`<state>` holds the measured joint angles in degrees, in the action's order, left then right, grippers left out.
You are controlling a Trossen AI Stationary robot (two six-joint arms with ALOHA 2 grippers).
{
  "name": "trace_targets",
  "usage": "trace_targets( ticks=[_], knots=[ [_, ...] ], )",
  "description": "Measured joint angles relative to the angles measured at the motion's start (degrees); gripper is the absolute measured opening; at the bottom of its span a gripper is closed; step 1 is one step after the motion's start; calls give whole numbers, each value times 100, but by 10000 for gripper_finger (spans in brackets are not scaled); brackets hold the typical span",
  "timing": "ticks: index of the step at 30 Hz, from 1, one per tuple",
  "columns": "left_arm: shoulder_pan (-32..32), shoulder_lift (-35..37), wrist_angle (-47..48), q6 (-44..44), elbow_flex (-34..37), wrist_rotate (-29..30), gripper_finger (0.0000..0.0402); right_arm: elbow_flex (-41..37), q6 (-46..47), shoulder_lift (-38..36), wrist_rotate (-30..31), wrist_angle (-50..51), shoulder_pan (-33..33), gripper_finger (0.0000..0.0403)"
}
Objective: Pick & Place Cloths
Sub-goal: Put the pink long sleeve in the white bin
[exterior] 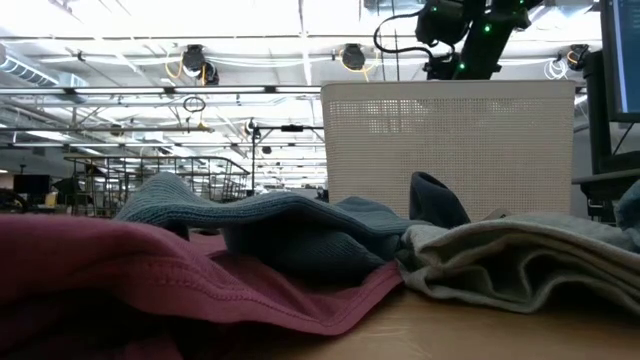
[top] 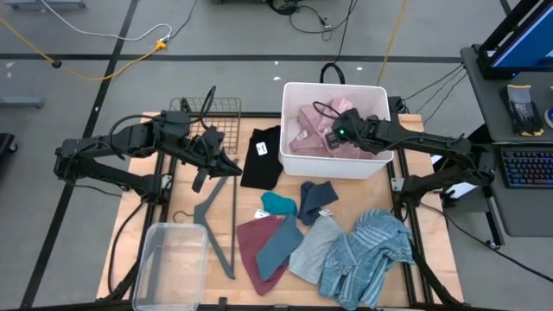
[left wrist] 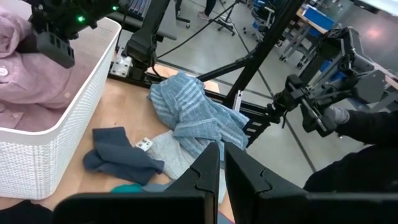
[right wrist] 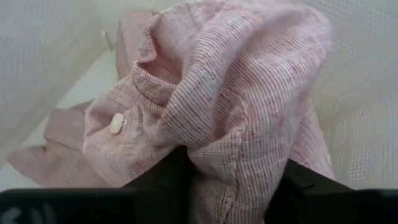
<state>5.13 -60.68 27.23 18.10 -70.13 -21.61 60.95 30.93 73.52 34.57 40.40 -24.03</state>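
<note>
Right gripper (top: pixel 340 132) down inside the white perforated plastic basket (top: pixel 380 161) at the far side of the table, over the crumpled pink button-up shirt (top: pixel 313 140). In the right wrist view, pink fabric (right wrist: pixel 236 93) bunched between and over the two dark fingers (right wrist: pixel 163 177); fingers parted, but impossible to tell whether the cloth was still pinched or only draped there.

Left gripper (top: pixel 200 179) hovering above the bare wood left of centre, fingers (left wrist: pixel 208 168) pressed nearly together with only a slit between, holding nothing.

Remaining cloths spread on the wooden table (top: pixel 130 220) in front of the basket: flat black piece with a white label (top: pixel 261 155) just beside the basket's left wall; small teal piece (top: pixel 280 204); dark blue folded piece (top: pixel 316 198); maroon piece (top: pixel 257 246) partly under a slate-blue one (top: pixel 279 246); pale grey-blue piece (top: pixel 316 246); large blue striped garment (top: pixel 370 255) at the near right corner.

Grey plastic clothes hanger (top: pixel 223 225) lying left of the cloths, a clear plastic bin (top: pixel 171 263) at the near left corner, a wire rack (top: pixel 226 117) at the far left.
</note>
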Motion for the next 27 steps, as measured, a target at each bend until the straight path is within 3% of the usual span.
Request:
trace_targets(
  ticks=[16, 21, 27],
  knots=[
    [0, 1, 0, -191, 0, -254, 21, 0, -459, -8, 12, 14, -2, 270],
    [0, 1, 17, -323, 0, -327, 21, 198, -844, -189, 0, 11, 33, 290],
    [-2, 14, -71, -998, 0, -985, 21, 791, -1276, -601, -9, 11, 184, 292]
  ],
)
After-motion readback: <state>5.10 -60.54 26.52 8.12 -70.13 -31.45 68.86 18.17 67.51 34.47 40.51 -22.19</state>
